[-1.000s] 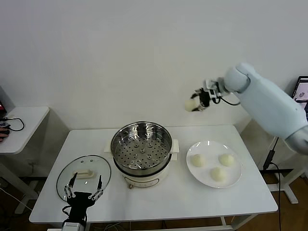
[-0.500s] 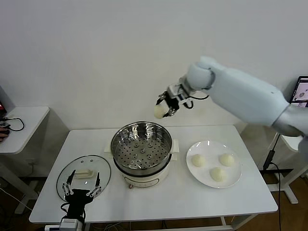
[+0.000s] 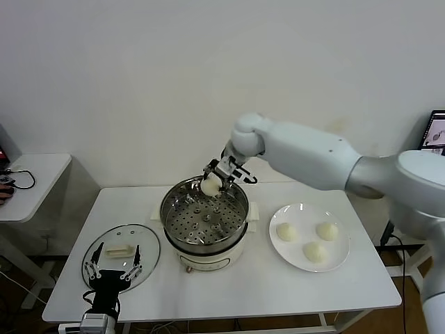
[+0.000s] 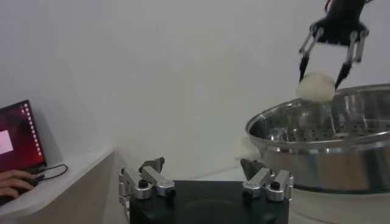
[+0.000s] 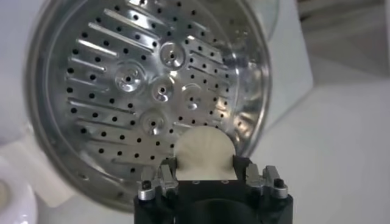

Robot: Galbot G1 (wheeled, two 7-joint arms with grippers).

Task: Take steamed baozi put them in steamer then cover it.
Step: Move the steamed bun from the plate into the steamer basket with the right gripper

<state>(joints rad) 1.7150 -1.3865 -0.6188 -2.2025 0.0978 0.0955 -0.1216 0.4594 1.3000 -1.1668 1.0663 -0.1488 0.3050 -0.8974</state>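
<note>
My right gripper [image 3: 213, 182] is shut on a cream-white baozi [image 3: 210, 186] and holds it just above the back rim of the steel steamer [image 3: 167, 221]. In the right wrist view the held baozi [image 5: 205, 153] sits between the fingers over the perforated tray [image 5: 131, 91]. The left wrist view shows that baozi [image 4: 315, 86] hanging above the pot [image 4: 317, 158]. Three more baozi [image 3: 286, 232] [image 3: 327, 230] [image 3: 314, 251] lie on the white plate [image 3: 344, 264]. The glass cover [image 3: 147, 240] lies flat left of the steamer. My left gripper [image 3: 112, 265] stands open at the cover's near edge.
A side table [image 3: 31, 184] with cables stands at the far left. In the left wrist view a laptop screen [image 4: 21, 137] and a person's hand [image 4: 12, 182] show on it. A monitor [image 3: 437, 131] sits at the far right edge.
My right arm swung left and down, carrying the baozi from high above the plate side to just over the steamer's back rim. The left gripper hardly moved.
</note>
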